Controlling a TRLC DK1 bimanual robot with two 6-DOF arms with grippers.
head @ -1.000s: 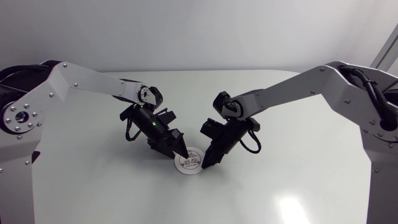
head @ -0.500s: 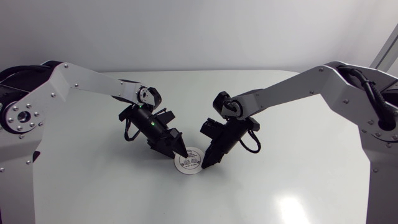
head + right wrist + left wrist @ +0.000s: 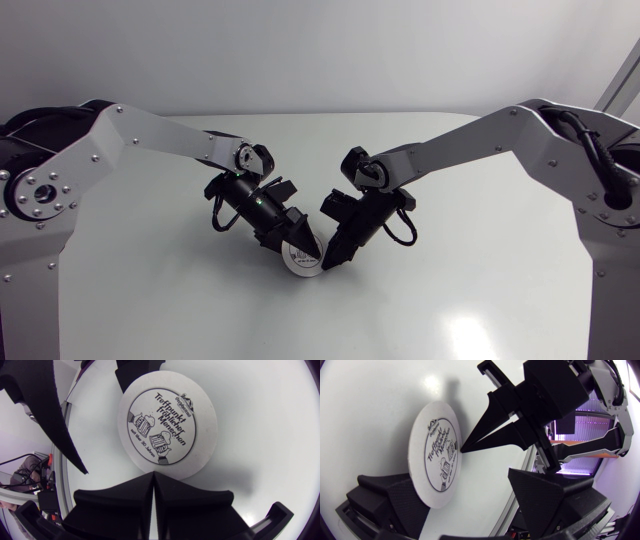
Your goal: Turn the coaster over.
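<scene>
White table (image 3: 480, 300) — left jaws wide, against coaster (image 3: 303, 264); right jaws closed, empty, touching rim.

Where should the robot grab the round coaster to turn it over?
By its thin rim. The coaster is a flat disc already tipped up between the grippers, so its raised rim can be pinched. Probably best: close the open left gripper on the raised edge on its side, while the shut right gripper braces the opposite edge.
</scene>
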